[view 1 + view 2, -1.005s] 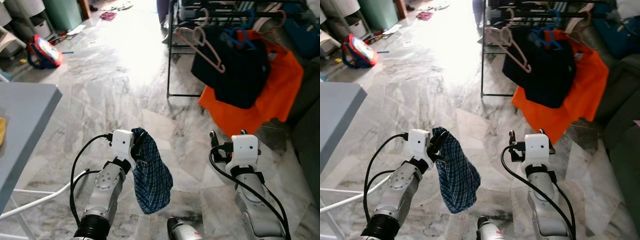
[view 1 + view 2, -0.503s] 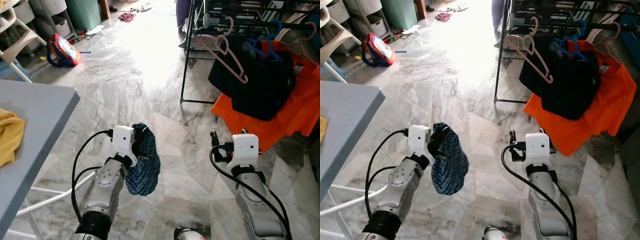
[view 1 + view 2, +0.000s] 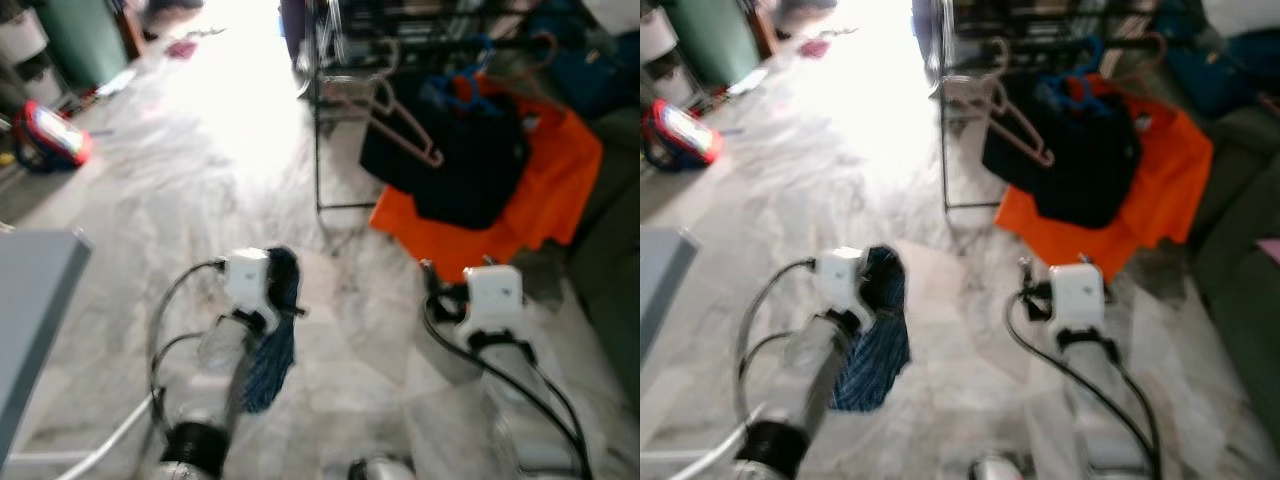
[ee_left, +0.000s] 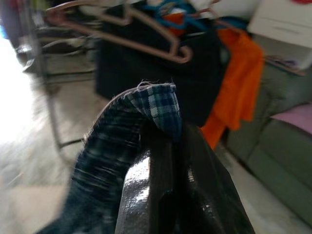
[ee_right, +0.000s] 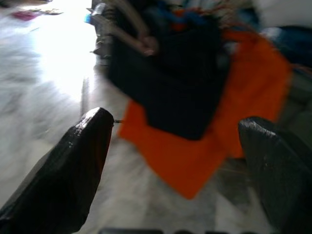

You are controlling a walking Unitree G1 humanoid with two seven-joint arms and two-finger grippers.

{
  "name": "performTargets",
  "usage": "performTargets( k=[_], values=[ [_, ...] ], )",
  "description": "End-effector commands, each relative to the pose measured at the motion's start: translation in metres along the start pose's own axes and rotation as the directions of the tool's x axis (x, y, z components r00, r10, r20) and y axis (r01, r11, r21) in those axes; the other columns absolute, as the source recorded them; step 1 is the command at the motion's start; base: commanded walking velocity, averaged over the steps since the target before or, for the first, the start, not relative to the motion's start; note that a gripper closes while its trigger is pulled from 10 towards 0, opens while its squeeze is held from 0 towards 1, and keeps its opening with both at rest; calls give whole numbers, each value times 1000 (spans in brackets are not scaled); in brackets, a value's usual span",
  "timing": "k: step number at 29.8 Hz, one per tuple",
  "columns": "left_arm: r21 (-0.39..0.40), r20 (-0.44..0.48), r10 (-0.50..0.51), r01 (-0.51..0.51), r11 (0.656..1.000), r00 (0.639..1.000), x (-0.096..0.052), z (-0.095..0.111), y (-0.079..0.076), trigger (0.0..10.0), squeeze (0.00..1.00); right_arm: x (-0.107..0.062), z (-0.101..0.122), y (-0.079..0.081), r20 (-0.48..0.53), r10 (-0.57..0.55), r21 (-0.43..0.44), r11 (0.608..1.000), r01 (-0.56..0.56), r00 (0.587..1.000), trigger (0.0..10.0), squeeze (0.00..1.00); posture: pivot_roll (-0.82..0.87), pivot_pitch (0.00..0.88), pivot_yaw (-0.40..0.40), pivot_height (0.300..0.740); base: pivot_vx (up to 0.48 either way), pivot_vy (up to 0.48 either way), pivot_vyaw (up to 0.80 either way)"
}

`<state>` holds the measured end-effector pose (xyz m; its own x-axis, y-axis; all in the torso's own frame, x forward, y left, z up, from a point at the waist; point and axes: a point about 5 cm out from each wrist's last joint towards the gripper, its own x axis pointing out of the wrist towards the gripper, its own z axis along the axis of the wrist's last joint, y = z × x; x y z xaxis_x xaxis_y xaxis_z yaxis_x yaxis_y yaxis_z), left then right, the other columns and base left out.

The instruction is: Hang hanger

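Left gripper (image 4: 168, 161) was clamped on a soft, light plaid cloth (image 3: 270, 350), judged limp and best held by its bunched edge; right gripper (image 5: 180, 161) gaped empty toward the rack (image 3: 330, 110).

The setting is a lived-in home interior, most likely a living room. Evidence: a polished grey-veined marble floor (image 3: 200, 190); a black metal clothes rack (image 3: 318, 120) carrying a pink plastic hanger (image 3: 400, 115), a dark garment (image 3: 460, 165) and an orange garment (image 3: 545, 195); a dark green upholstered sofa (image 4: 273, 156) beside the rack; a green cabinet (image 3: 80, 40); a red and blue bag (image 3: 45, 140) on the floor; scattered clothing (image 3: 182, 48) further back.
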<state>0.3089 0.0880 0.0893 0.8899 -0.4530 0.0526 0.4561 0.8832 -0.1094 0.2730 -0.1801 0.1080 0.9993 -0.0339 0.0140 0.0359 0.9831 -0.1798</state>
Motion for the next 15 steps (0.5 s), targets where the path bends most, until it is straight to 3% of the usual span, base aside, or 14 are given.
performTargets(
  k=[1, 4, 10, 15],
  values=[
    [16, -1, 25, -25, 1000, 1000, -5, 0, 9, 10000, 0, -1, 1, 8, 0, 19, 17, 1000, -19, 1000, 10000, 0, -151, 152, 12, 740, 304, 0, -800],
    [15, -2, 25, -25, 1000, 1000, -5, -1, 8, 10000, 0, -1, 1, 7, 3, 19, 17, 1000, -19, 1000, 10000, 0, -155, 152, 11, 740, 307, 0, -600],
    [24, 13, 52, -53, 998, 999, -4, 2, 10, 10000, 0, -2, 5, 10, 28, 65, -2, 998, -65, 997, 10000, 0, -156, 153, 12, 740, 298, 0, 0],
    [31, 9, 57, -58, 998, 998, -4, 1, 12, 10000, 0, -4, 8, 13, 37, 73, -12, 997, -73, 997, 10000, 0, -157, 155, 13, 740, 295, 0, 765]
  ],
)
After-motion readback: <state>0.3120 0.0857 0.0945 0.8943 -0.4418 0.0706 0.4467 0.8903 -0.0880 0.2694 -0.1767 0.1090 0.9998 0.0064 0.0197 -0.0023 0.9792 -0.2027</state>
